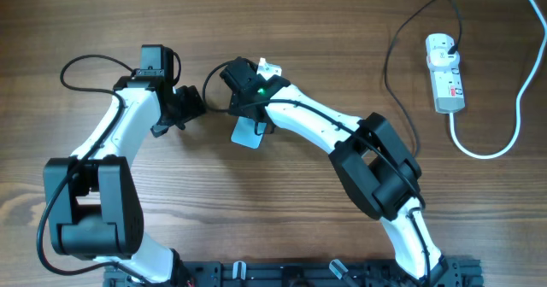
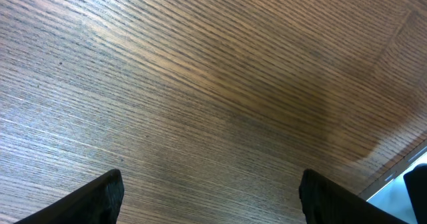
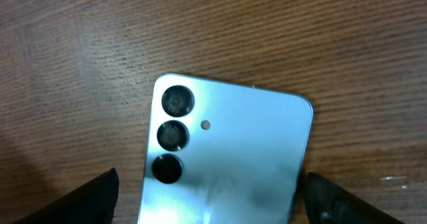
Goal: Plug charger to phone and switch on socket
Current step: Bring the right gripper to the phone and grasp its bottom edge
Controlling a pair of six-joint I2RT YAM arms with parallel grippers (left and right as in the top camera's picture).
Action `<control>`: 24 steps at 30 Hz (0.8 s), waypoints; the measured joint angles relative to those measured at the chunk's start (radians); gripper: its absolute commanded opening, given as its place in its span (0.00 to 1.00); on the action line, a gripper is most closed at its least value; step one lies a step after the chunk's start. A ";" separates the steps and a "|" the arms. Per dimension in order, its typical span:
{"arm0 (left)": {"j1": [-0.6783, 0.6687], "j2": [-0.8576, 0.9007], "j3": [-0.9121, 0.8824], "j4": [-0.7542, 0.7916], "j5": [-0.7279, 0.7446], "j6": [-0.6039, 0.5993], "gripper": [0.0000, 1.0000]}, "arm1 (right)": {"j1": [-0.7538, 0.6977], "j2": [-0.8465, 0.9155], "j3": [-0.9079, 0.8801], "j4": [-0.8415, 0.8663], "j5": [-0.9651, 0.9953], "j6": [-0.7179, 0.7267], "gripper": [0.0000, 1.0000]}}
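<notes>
Two claws are gaping wide, gripping nothing. Our right gripper [image 3: 223,197] is hovering astride the phone [image 3: 227,151], which is lying back-up on the wooden table [image 1: 256,14], probably so we can steady it. Our left gripper [image 2: 217,201] is hanging over bare wood. The charger [image 1: 389,65] is trailing from the socket [image 1: 445,73], well apart at the far right.
</notes>
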State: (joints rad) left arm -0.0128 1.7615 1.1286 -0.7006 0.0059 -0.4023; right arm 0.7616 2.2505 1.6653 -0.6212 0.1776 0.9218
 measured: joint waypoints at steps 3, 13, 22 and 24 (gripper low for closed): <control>0.000 0.000 0.000 -0.008 0.000 0.000 0.84 | 0.001 0.013 0.011 0.006 0.016 -0.003 0.83; 0.000 0.000 0.000 -0.014 0.000 0.000 0.85 | -0.003 0.044 0.104 -0.206 -0.003 -0.051 0.88; 0.000 0.000 0.000 -0.014 0.000 0.000 0.85 | -0.010 0.058 0.137 -0.211 -0.132 -0.079 0.85; 0.000 0.000 0.000 -0.014 0.000 0.000 0.85 | -0.006 0.059 0.137 -0.209 -0.121 -0.067 0.86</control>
State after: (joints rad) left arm -0.0128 1.7615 1.1286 -0.7147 0.0059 -0.4023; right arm 0.7555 2.3096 1.8019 -0.8307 0.0563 0.8547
